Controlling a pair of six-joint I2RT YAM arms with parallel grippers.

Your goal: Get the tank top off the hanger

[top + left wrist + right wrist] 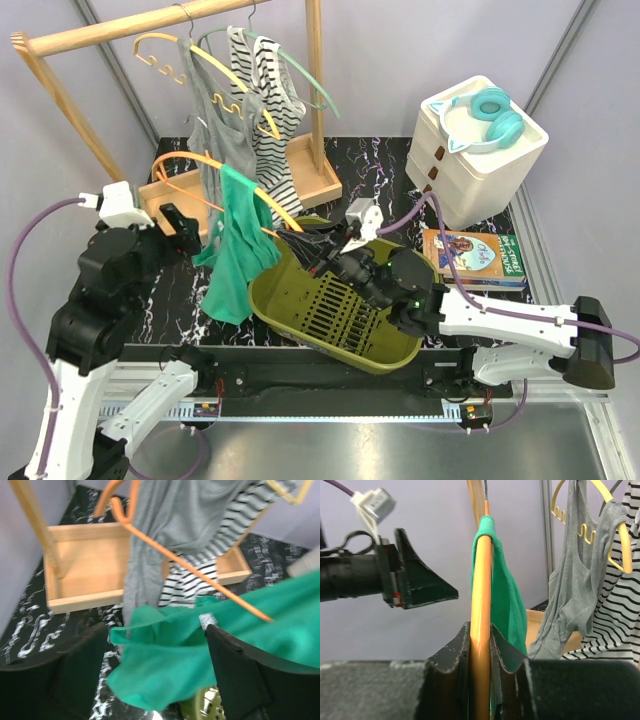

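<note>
The green tank top (pixel 235 250) hangs by a strap over the orange hanger (pixel 190 158), and its body droops beside the basket. My right gripper (pixel 300 240) is shut on the hanger's lower arm. In the right wrist view, the orange hanger (pixel 481 590) runs straight up between the pinched fingers of the right gripper (pixel 481 635), with the green tank top (pixel 507 600) draped over its top. My left gripper (pixel 156 635) is open. Its fingers (pixel 80 670) stand wide on either side of the loose green tank top (pixel 200 650), below the orange hanger (pixel 200 575).
A wooden rack (pixel 170 25) at the back carries a grey top (pixel 215 120) on a yellow hanger and a striped top (pixel 270 110) on a green one. An olive basket (pixel 330 310) lies tilted under my right arm. A white box (pixel 480 170) with teal headphones and books (pixel 475 258) sit at the right.
</note>
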